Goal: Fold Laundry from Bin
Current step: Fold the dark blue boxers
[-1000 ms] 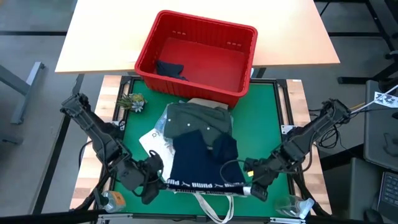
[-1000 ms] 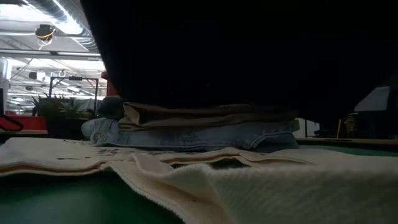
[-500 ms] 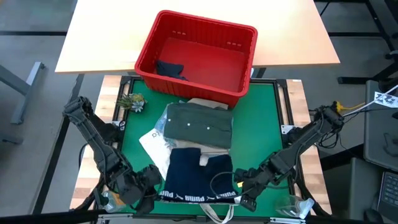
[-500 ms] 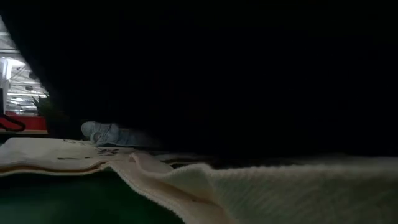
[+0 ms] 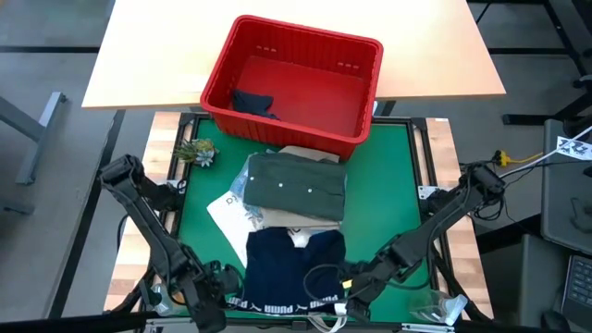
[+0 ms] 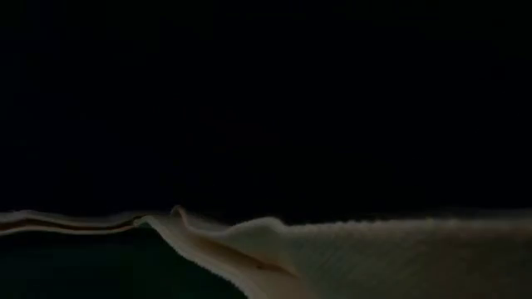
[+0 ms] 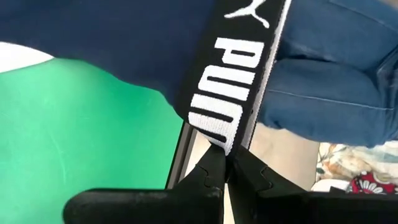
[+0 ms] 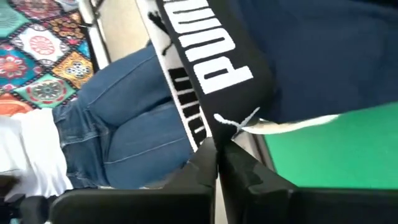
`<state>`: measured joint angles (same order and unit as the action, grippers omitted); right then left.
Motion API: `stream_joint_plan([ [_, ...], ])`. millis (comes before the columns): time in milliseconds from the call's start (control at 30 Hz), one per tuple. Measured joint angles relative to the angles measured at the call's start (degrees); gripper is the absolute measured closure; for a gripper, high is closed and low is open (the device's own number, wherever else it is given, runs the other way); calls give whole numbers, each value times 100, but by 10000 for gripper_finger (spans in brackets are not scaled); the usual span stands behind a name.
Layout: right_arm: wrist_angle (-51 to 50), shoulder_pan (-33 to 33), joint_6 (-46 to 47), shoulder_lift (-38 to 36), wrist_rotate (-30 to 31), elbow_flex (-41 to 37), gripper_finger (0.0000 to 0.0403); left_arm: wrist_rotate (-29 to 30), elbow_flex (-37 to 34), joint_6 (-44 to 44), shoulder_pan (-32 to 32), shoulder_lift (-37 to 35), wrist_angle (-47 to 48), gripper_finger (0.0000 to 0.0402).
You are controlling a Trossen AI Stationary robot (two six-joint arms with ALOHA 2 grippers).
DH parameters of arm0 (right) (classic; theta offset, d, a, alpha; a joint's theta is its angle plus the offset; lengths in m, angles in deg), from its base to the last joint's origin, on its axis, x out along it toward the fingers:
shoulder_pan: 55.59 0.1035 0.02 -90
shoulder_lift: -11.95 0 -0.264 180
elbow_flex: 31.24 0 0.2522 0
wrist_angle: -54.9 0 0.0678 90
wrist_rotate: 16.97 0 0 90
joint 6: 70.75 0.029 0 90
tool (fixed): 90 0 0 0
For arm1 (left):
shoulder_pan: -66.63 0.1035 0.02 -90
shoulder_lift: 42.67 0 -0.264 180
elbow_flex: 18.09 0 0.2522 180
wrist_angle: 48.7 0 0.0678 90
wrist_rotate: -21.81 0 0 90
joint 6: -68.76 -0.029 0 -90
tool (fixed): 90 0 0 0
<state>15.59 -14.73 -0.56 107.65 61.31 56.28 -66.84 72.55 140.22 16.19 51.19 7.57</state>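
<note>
The dark navy shorts (image 5: pixel 294 264) lie spread between the stack and the table's near edge. Their black waistband with white lettering (image 5: pixel 285 304) runs along that edge. My left gripper (image 5: pixel 225 302) is shut on the band's left end and my right gripper (image 5: pixel 343 301) on its right end. Behind the shorts, the olive buttoned shirt (image 5: pixel 296 183) tops a folded stack with beige cloth (image 5: pixel 298 218) under it. The red bin (image 5: pixel 294 85) stands at the far edge with a dark garment (image 5: pixel 252 102) in it. In the low view the shorts (image 6: pixel 266 100) hide nearly everything. My left gripper pinches the waistband's left end (image 7: pixel 219 138) between its two fingers (image 7: pixel 208 174), slanting down from the table's left near corner. The band runs taut away from the fingertips. My right gripper pinches the waistband's right end (image 8: pixel 214 127) between its two fingers (image 8: pixel 239 165), next to the white leaping-cat logo, slanting down from the right near corner.
A white tote bag (image 5: pixel 229 211) lies under the stack's left side, and its cream cloth (image 6: pixel 349 257) fills the low view's bottom. A small plant (image 5: pixel 196 151) stands at the far left. A person's legs in blue jeans (image 7: pixel 329 74) are just beyond the near edge.
Both grippers have gone down and toward the table's near edge, keeping hold of the waistband. The shorts have been drawn off the stack toward the near edge, uncovering the olive shirt. Cloth has come down in front of the low camera and darkened its view.
</note>
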Motion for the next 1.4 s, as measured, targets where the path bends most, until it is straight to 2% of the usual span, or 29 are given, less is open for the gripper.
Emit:
stream_joint_plan([
  [100, 258, 0, -3, 99, -132, 0, 375, -63, -2, 2, 0, 47, 10, 401],
  [300, 330, 0, -7, 109, -146, 0, 295, -24, 0, 45, 2, 48, -3, 401],
  [433, 276, 7, -21, 111, -367, 0, 254, -23, 0, 228, 2, 48, -4, 390],
  [567, 67, 3, -362, 109, -483, 0, 235, 11, 0, 494, 2, 48, -3, 355],
  [667, -53, 0, -997, 109, -444, 0, 233, 109, 0, 494, 2, 48, -5, 327],
  [800, -341, 0, -2049, 109, 192, 0, 233, 148, 0, 414, 4, 48, -7, 300],
  [933, -650, -2, -3240, 109, 1137, 0, 233, 722, 0, 147, 2, 46, -20, 295],
  [1033, -866, -99, -3861, 109, 1597, 0, 233, 1432, 0, 131, 16, 46, -77, 295],
  [1133, -1044, -323, -3967, 109, 1662, 0, 233, 2168, 0, 119, 34, 47, -384, 296],
  [1233, -1178, -542, -4085, 109, 1664, 0, 233, 2699, 0, -386, 97, 51, -915, 296],
  [1400, -1281, -792, -4545, 109, 1296, -5, 233, 2842, 2, -1676, 297, 158, -1947, 296],
])
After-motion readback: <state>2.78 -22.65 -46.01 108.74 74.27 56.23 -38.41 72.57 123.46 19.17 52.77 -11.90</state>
